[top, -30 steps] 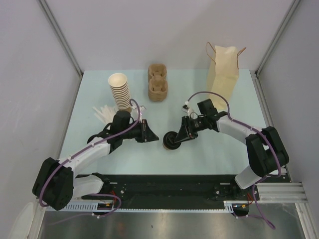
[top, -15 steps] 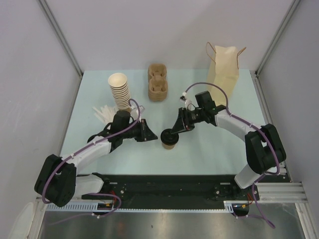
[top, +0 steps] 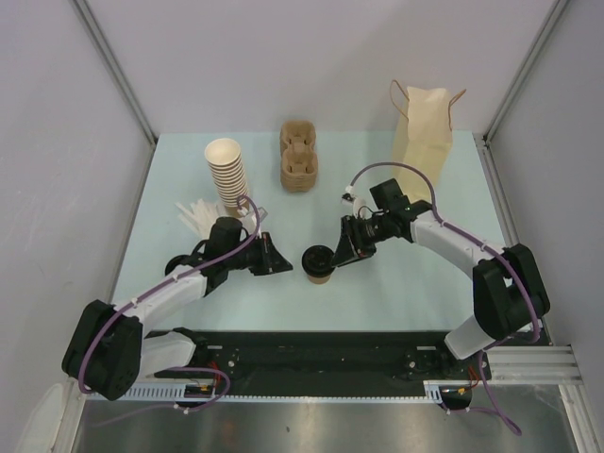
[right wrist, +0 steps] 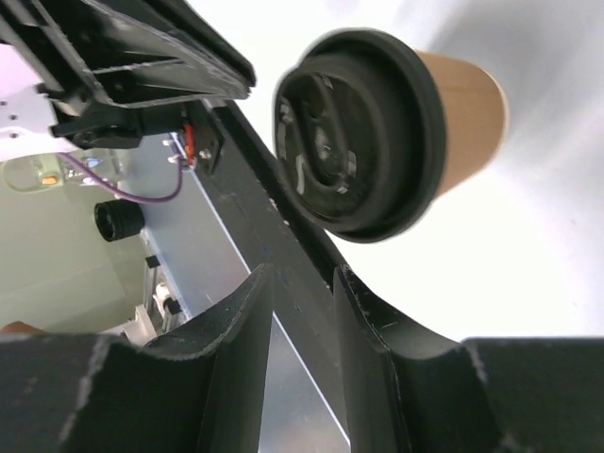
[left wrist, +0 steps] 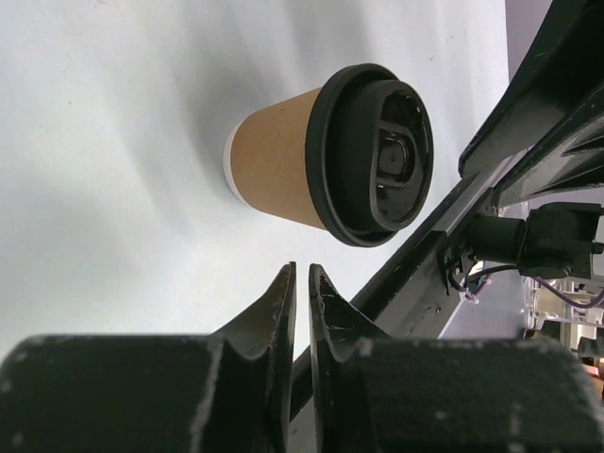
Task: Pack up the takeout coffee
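Inspection finding, for your attention: the coffee cup (top: 319, 265) stands upright on the surface (top: 396, 283), its black lid (left wrist: 377, 156) seated on top. It sits between your 2 claws and is held by neither.

Left claw (left wrist: 302, 283): clenched almost fully. Its wrist view shows only a thin slit between the 2 fingers (left wrist: 276, 316) and nothing in that slit. The cup lies ahead of the tips and clear of them.

Right claw (right wrist: 304, 283): released partway. Its wrist view shows a plain gap between the fingers (right wrist: 243, 326), and the gap holds nothing. The cup sits just past the fingertips with its lid facing the camera. From overhead this claw is just beside the lid's right edge. You cannot tell from either view whether a tip grazes the rim; no grip is visible.

Other items on the surface, all well apart from the cup:
- a stack of cups (top: 226, 172), back left
- a cardboard cup carrier (top: 298, 157), back centre
- an upright paper bag (top: 422, 140), back right
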You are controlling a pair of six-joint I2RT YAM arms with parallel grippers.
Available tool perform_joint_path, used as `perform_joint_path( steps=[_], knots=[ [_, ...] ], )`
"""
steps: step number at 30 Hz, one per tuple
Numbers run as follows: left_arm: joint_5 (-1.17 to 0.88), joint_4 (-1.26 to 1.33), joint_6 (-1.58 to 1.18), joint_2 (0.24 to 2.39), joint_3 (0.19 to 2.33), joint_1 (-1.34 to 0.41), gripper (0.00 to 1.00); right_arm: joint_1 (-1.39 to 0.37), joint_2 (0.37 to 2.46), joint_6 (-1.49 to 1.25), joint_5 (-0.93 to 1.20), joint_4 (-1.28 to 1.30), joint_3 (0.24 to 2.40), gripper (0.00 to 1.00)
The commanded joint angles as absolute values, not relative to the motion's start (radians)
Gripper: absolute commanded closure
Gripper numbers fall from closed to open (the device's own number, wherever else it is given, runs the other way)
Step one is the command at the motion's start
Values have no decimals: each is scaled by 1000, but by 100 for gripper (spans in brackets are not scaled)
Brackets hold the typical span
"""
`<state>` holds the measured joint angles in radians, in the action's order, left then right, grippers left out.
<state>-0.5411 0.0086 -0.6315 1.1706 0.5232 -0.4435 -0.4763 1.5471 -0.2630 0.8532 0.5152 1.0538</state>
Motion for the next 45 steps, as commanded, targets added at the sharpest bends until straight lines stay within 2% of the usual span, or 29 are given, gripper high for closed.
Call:
perform_joint_path(
  steps=[1, 13, 33, 45],
  knots=[
    [-535, 32, -646, 1166, 514, -439, 86, -485, 1546, -227, 801, 558, 1045, 62],
    [-534, 55, -652, 1177, 505, -443, 87, -468, 1647, -290, 827, 411, 1054, 61],
    [-541, 94, -661, 1203, 508, -443, 88, -403, 1753, -187, 847, 416, 1198, 64],
    [-594, 136, -669, 1173, 607, -449, 89, -356, 1668, -188, 877, 460, 1241, 64]
  ],
)
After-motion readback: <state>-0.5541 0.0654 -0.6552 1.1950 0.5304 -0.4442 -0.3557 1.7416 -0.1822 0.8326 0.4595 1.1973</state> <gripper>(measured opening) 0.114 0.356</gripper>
